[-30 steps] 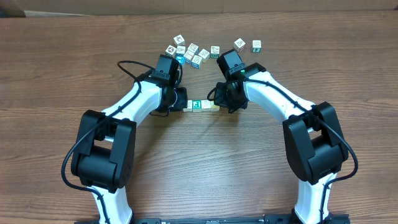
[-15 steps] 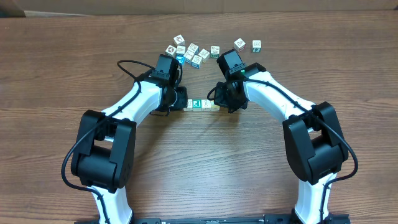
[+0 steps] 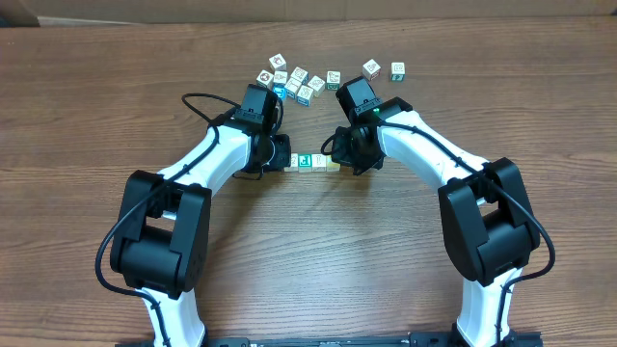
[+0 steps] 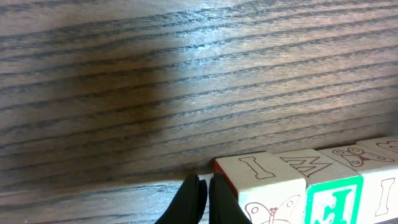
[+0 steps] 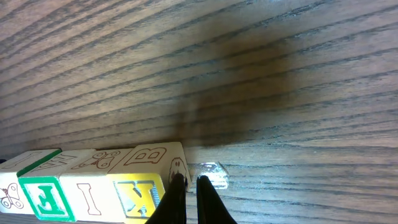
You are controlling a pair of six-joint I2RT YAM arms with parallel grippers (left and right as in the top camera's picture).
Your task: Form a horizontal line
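left gripper (image 4: 203, 186): jaws pinched together, empty, tips at the white end cube | row of four letter cubes (image 3: 311, 162): middle of the table (image 3: 318, 251), nearer its far edge, straight, cubes touching | right gripper (image 5: 188, 182): jaws closed, empty, at the yellow end | risk: an uneven squeeze could buckle the row; a careless retreat may drag an end cube askew

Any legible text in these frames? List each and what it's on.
"E": green cube in the horizontal line
"I": white cube beside it
"K": yellow cube front; "B" on its top
"I": top of the butterfly cube
"M": top of the green cube, left wrist view
loose cubes: too small to read
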